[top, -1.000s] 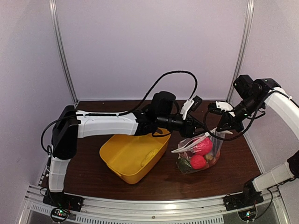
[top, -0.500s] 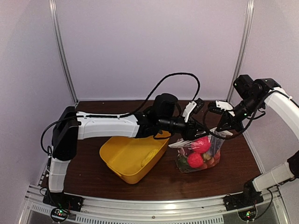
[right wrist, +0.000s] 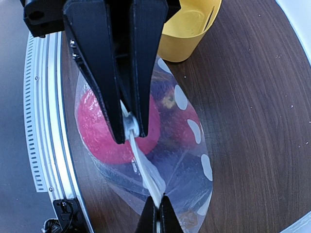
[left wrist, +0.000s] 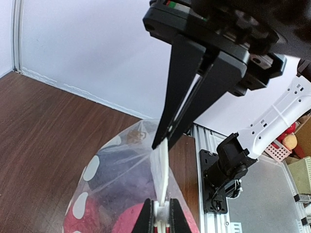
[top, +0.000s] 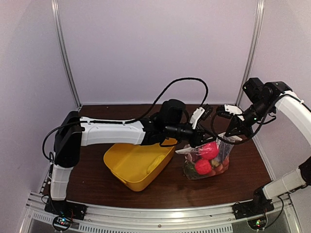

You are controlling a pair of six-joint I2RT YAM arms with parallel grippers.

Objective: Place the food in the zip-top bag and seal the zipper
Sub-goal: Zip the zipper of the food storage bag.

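The zip-top bag, clear with white polka dots, rests on the table, its top held up between both grippers. It holds the food: red, dark purple, green and yellow pieces. My left gripper is shut on the white slider of the zipper, which shows in the left wrist view. My right gripper is shut on the other end of the zipper, which shows in the right wrist view. The strip runs taut between them.
A yellow tub lies left of the bag, under the left forearm; it also shows in the right wrist view. The metal rail runs along the near table edge. Cables loop above both wrists.
My left gripper has closed on the slider of the zipper. The bag is about where it was. The right gripper has barely moved.
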